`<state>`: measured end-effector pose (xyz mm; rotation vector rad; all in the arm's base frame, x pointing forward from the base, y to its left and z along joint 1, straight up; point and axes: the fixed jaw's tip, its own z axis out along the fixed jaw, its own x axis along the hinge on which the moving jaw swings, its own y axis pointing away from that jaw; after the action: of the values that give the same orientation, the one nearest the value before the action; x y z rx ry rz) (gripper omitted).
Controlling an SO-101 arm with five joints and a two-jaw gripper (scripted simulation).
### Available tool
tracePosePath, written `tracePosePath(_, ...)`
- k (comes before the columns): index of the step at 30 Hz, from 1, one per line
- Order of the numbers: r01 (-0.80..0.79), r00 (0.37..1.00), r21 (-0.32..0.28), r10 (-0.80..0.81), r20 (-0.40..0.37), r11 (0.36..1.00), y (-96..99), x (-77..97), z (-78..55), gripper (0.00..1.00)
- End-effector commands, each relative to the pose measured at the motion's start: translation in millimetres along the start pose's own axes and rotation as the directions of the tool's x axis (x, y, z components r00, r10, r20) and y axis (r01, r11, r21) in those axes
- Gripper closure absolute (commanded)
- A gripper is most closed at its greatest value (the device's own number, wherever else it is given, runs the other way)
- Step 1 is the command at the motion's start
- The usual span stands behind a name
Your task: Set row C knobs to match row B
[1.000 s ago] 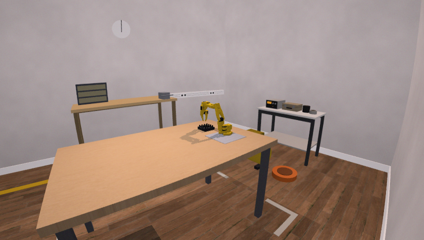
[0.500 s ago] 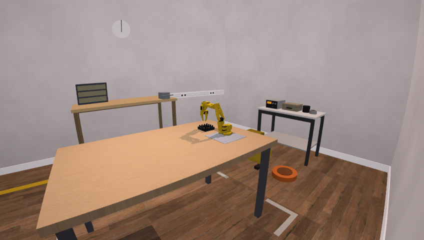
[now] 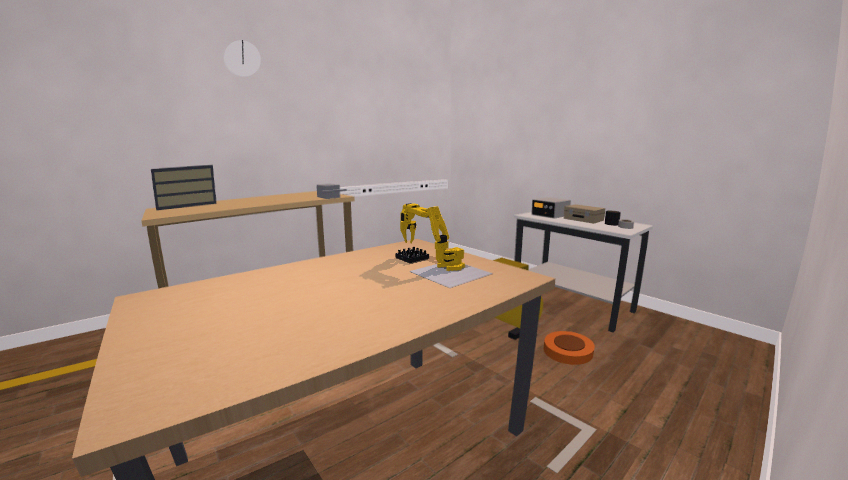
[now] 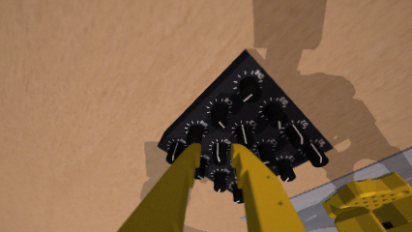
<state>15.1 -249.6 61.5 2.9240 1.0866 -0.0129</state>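
The black knob box (image 3: 413, 257) (image 4: 251, 62) lies on the wooden table (image 3: 267, 333) just left of the arm's base, with several black knobs carrying white pointer lines inside white tick rings. In the wrist view it sits turned like a diamond, one corner pointing away. My yellow gripper (image 3: 408, 236) (image 4: 215, 147) hangs a little above the near part of the box. Its fingers stand only a narrow gap apart and hold nothing. Two or three knobs show through the gap, below the fingertips. The fingers hide some of the nearest knobs. I cannot make out the socket side.
The arm's yellow base (image 3: 449, 256) (image 4: 372, 203) stands on a grey mat (image 3: 470, 275) (image 4: 314, 200) near the table's right edge. A side bench and a white equipment table stand beyond, with an orange ring (image 3: 568, 347) on the floor.
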Motion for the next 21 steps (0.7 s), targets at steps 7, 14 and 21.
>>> tracePosePath(7, -0.011, 1.0, 0.02, 0.011, -0.016, 1.0, -1.2, -0.2, 10.8, 0.9)
tracePosePath(14, -0.011, 1.0, 0.022, 0.011, -0.018, 1.0, -1.3, -0.1, 12.7, 0.9)
tracePosePath(21, -0.011, 1.0, 0.022, 0.011, -0.018, 1.0, -1.3, -0.1, 12.7, 0.9)
